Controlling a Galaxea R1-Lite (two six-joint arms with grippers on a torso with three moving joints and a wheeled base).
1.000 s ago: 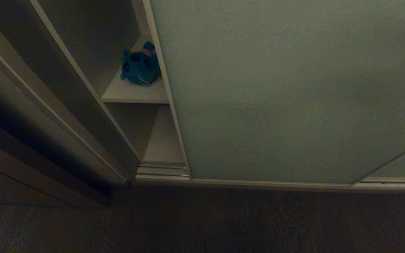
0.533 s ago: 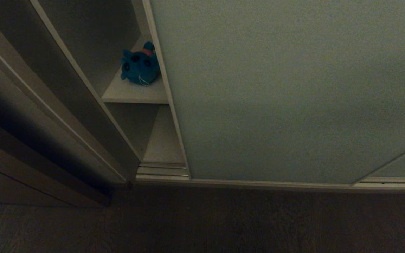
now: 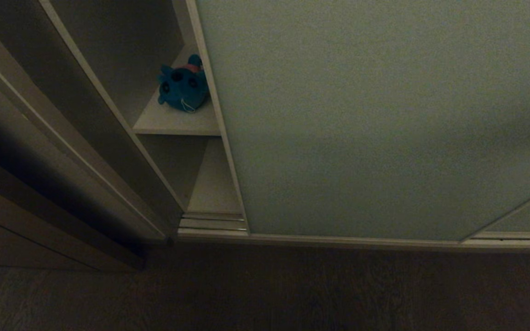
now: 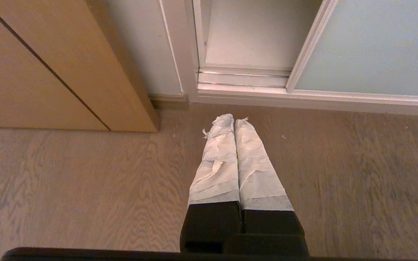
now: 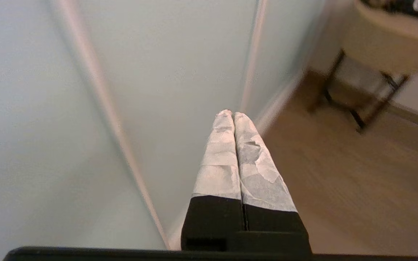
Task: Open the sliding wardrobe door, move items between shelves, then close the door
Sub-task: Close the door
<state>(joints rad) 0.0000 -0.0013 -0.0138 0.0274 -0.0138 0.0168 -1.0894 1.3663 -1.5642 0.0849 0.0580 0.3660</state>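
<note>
- My left hand (image 4: 233, 121) hangs closed and empty over the floor (image 4: 85, 188).
- My right hand (image 5: 233, 115) is pinched closed, empty, beside the sliding door (image 3: 375, 119).
- The blue toy (image 3: 183, 87) sits on the shelf (image 3: 173, 123), just left of the door's edge.

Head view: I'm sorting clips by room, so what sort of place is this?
Probably a bedroom or other home room: a built-in wardrobe with a sliding wardrobe door, white shelves holding a teal-blue plush toy, and a wood-look floor.
</note>
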